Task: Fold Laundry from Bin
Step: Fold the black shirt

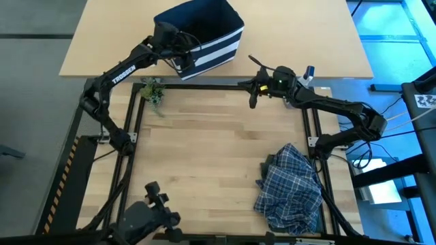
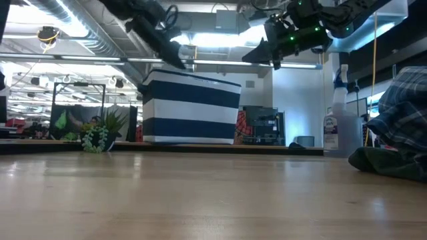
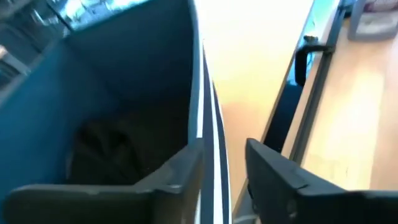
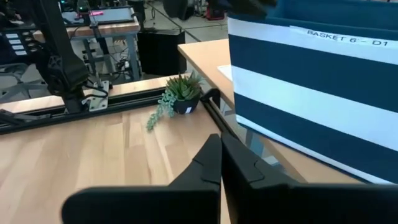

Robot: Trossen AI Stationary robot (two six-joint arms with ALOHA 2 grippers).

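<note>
The left gripper (image 3: 224,168), fingers apart astride the bin (image 1: 204,37) rim, hung above a dark garment (image 3: 106,152), likely soft and limp, best pinched at a raised fold.

Left gripper (image 1: 178,60) is up at the bin (image 1: 204,34), right on its near rim at the left corner. The bin sits tilted on the far table (image 1: 306,34). Right gripper (image 1: 253,95) hangs over the near table's (image 1: 204,156) far edge. A small plant (image 1: 153,92) sits at the left corner. Plaid shirt (image 1: 291,187) lies crumpled near the right edge.
</note>
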